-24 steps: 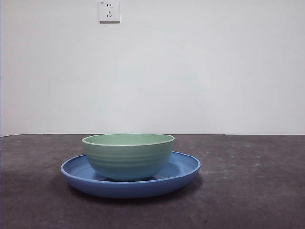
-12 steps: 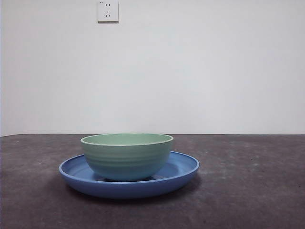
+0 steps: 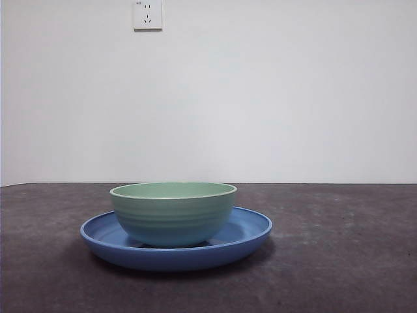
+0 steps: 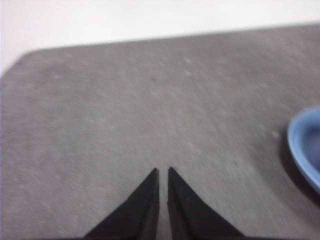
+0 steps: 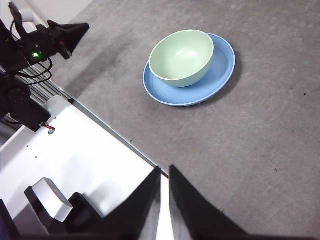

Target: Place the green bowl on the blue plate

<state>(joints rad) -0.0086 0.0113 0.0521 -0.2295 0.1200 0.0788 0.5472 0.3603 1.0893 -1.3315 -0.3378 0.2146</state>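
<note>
The green bowl [image 3: 173, 213] stands upright on the blue plate [image 3: 251, 228] in the middle of the dark table, a little off the plate's centre. The right wrist view shows the bowl [image 5: 181, 57] on the plate [image 5: 220, 70] from high up and far off. My right gripper [image 5: 164, 172] is shut and empty, above the table's near edge. My left gripper [image 4: 163, 172] is shut and empty, over bare table, with an edge of the plate [image 4: 302, 147] off to one side. Neither gripper shows in the front view.
A white wall with a socket [image 3: 148, 14] stands behind the table. The right wrist view shows the white base [image 5: 75, 150] beside the table and the other arm [image 5: 42, 42] with its black tip.
The bowl and plate sit a few pixels further left in the front view than a second ago. My left gripper has moved down and to the side, and turned.
</note>
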